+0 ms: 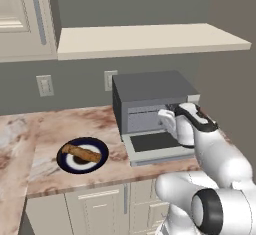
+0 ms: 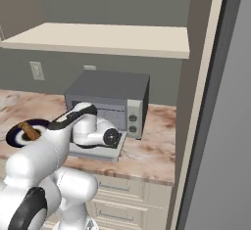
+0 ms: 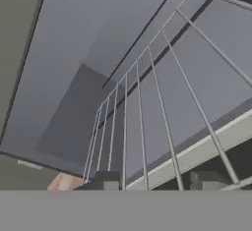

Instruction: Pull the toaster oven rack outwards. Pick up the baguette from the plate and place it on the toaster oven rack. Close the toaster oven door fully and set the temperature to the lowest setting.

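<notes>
Counter (image 1: 50, 169): tool (image 3: 157, 180) at toaster oven rack (image 3: 147, 102) front edge.

the light is soft and even, flat as rendered scenes are, with no glare or bright hot spots. the white robot arm is the brightest surface; the grey wall (image 1: 80, 84) under the shelf (image 1: 150, 39) sits in dull shade. a faint shadow darkens the cavity of the toaster oven (image 1: 150, 96) in the left base view. all three pictures are low in detail and slightly soft (edges show jagged stepping). in the hand view the toaster oven rack (image 3: 147, 107) wires look crisp against smooth grey, with strong perspective splay toward the corners.
</notes>
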